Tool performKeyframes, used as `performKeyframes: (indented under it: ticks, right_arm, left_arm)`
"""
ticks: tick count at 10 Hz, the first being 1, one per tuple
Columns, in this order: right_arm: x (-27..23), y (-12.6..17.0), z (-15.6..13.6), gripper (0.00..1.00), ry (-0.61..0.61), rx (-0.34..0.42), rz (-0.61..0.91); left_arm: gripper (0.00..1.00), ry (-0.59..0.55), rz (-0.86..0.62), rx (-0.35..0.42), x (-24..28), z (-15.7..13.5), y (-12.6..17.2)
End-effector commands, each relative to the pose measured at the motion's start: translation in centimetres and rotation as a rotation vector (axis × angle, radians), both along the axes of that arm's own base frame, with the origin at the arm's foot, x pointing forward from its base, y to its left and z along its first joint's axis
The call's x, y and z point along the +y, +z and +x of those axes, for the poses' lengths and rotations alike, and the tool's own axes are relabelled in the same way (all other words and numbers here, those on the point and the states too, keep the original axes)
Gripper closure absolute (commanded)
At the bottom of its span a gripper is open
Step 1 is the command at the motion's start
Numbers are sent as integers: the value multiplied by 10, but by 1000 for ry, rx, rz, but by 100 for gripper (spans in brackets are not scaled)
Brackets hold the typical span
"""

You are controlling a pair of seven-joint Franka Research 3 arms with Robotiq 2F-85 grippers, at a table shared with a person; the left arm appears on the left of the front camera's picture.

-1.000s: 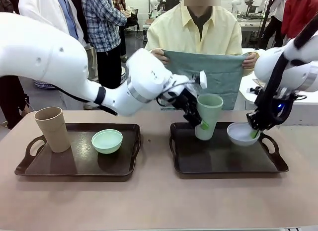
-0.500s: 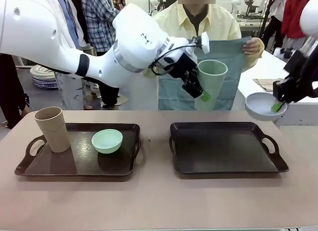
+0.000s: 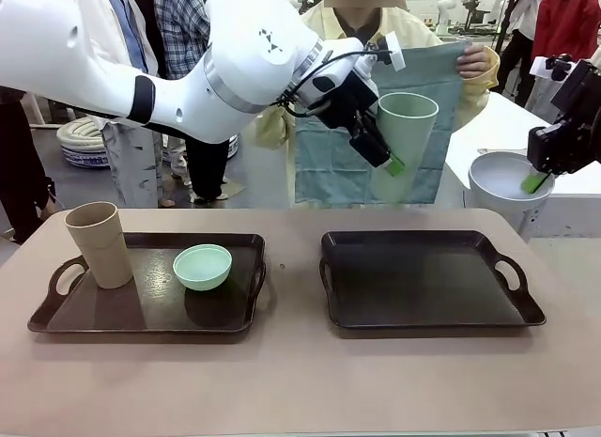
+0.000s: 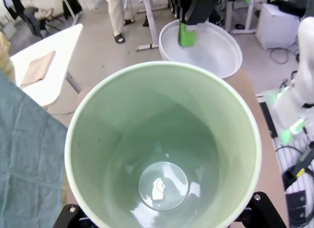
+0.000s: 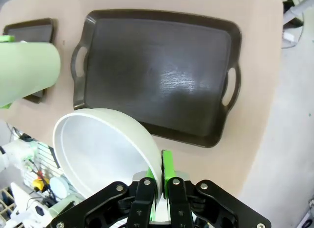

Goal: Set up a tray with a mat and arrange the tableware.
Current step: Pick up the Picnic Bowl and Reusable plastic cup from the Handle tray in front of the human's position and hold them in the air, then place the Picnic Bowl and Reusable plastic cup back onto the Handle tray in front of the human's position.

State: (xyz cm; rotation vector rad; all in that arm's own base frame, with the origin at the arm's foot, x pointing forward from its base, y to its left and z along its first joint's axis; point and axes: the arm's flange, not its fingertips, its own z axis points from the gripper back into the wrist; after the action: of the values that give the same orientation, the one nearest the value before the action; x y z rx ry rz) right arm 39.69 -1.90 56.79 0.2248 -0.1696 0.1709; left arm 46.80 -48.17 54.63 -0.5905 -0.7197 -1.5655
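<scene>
- The left gripper (image 3: 383, 153) grips the pale green tumbler (image 3: 406, 141) by its side wall, one finger on either side; the tumbler hangs mouth-up in the air above the far edge of the right tray (image 3: 423, 322); the left wrist view looks straight down into it (image 4: 162, 154)
- The right gripper (image 3: 537, 179) has its fingers pinched tight on the rim of the whitish-lavender bowl (image 3: 502, 181), one pad inside and one outside; the bowl is held in the air near the table's (image 3: 300, 381) far right corner, beyond the right tray's handle
- In the right wrist view the bowl (image 5: 103, 144) tilts up from the closed fingers (image 5: 167, 169)
- The left tray (image 3: 141, 315) carries the tan-brown tumbler (image 3: 99, 244), upright at its left end, and the mint green bowl (image 3: 202, 266) towards its right; the two stand apart
- The person at the far side holds a grey-green mat (image 3: 324, 172) up by its top edge, a hand (image 3: 474, 61) at one corner; it hangs behind the raised tumbler
</scene>
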Motion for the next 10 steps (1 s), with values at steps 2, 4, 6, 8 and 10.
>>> performKeyframes:
  ticks: [2, 4, 6, 8, 10]
  right_arm:
    - [-1, 0, 1, 99, 5, -6, -1]
    - [-1, 0, 1, 99, 5, -6, -1]
    - [-1, 0, 1, 99, 5, -6, -1]
    - [-1, 0, 1, 99, 5, -6, -1]
    - [-1, 0, 1, 99, 5, -6, -1]
  left_arm:
    - [93, -19, -4, -46, -3, 3, -4]
    - [93, -19, -4, -46, -3, 3, -4]
    - [93, -19, -4, -46, -3, 3, -4]
    - [93, -19, -4, -46, -3, 3, -4]
    - [93, -19, -4, -46, -3, 3, -4]
